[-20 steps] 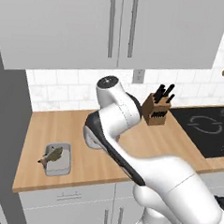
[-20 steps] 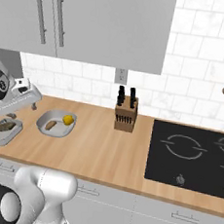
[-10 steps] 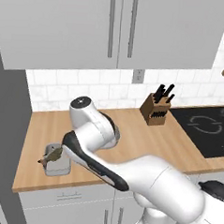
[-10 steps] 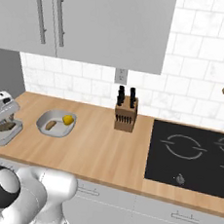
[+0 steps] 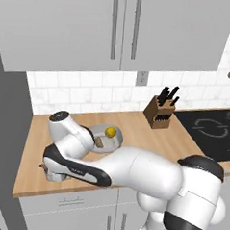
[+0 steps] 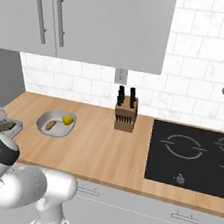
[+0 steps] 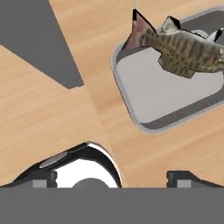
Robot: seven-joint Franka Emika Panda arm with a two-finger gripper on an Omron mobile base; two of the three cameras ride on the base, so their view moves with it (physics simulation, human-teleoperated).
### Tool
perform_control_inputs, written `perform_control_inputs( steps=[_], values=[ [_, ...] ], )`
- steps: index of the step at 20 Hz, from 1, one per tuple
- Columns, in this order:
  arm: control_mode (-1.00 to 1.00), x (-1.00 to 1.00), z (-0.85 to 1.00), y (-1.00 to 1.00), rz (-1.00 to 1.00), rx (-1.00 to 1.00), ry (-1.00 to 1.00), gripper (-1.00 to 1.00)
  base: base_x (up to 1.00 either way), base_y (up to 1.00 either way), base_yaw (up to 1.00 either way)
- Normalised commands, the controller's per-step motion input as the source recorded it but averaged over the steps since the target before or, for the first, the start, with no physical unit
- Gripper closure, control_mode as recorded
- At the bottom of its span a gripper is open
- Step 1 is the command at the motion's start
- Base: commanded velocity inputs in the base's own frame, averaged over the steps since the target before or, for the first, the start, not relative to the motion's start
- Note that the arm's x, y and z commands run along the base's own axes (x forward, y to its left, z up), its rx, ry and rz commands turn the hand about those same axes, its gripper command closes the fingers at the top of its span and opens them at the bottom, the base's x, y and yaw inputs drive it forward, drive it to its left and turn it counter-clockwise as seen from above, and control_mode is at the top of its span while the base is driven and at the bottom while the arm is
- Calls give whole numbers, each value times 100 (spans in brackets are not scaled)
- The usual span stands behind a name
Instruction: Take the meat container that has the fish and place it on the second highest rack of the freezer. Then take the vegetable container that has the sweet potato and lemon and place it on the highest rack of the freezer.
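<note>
Your claw (image 7: pixel 113 177): jaws wide apart, holding nothing, touching nothing, hanging over bare counter (image 7: pixel 52 113) just short of tray (image 7: pixel 170 94).

Over the last second arm swung left and down from mid-counter; claw now near tray, so likely first pickup approach.

Fish (image 7: pixel 188 48) lies across tray's far side.

Farther back: bowl (image 6: pixel 54 123) with lemon (image 6: pixel 68 120) and sweet potato (image 6: pixel 50 125), untouched.
</note>
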Motion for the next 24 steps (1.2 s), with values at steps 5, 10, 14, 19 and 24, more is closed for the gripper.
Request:
perform_control_inputs(
  steps=[5,10,14,19,24],
  values=[
    [-100,10,-39,53,2,-5,0,-100,0,0,0],
    [-100,40,-24,-1,0,-1,-8,-100,0,0,0],
    [-100,27,-25,0,0,0,-10,-100,0,0,0],
    [-100,3,-34,0,0,0,-1,-100,0,0,0],
    [-100,9,-26,2,0,0,0,-100,0,0,0]
  ],
)
